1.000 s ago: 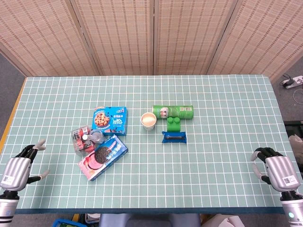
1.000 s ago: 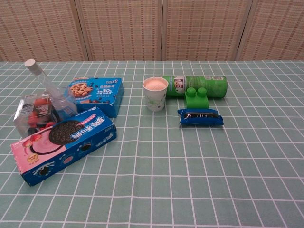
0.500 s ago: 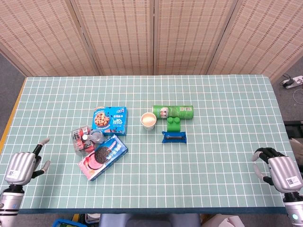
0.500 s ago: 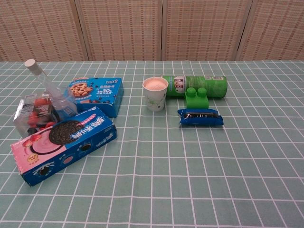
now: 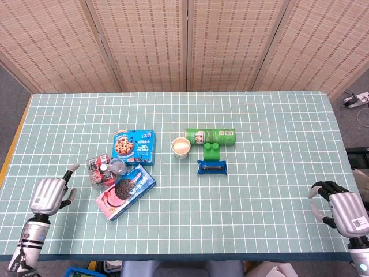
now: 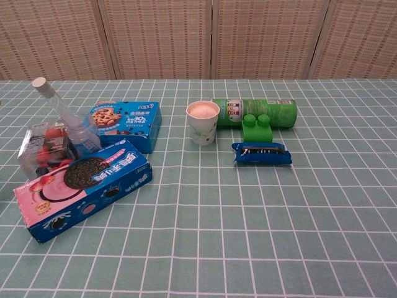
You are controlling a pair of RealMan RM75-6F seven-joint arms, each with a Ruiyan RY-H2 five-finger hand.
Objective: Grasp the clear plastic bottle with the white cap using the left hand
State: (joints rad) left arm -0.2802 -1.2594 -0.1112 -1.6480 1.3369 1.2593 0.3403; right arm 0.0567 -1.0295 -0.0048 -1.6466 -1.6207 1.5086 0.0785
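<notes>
The clear plastic bottle (image 6: 69, 119) with the white cap (image 6: 40, 82) leans tilted among the snacks at the table's left; in the head view the bottle (image 5: 111, 167) lies between the boxes. My left hand (image 5: 51, 194) hovers near the front left edge, a short way left of the bottle, holding nothing, fingers apart and one pointing toward it. My right hand (image 5: 339, 208) is at the front right corner, empty, fingers loosely spread. Neither hand shows in the chest view.
Against the bottle are a clear pack of red snacks (image 6: 42, 148), a blue cookie box (image 6: 126, 123) and a pink-and-blue Oreo box (image 6: 84, 187). Mid-table stand a paper cup (image 6: 203, 121), a green can lying down (image 6: 254, 112), a green block (image 6: 257, 128) and a blue packet (image 6: 262, 153).
My left hand has moved right and forward over the table, coming nearer to the bottle. The right hand has drifted slightly toward the front right corner. The objects have not moved.
</notes>
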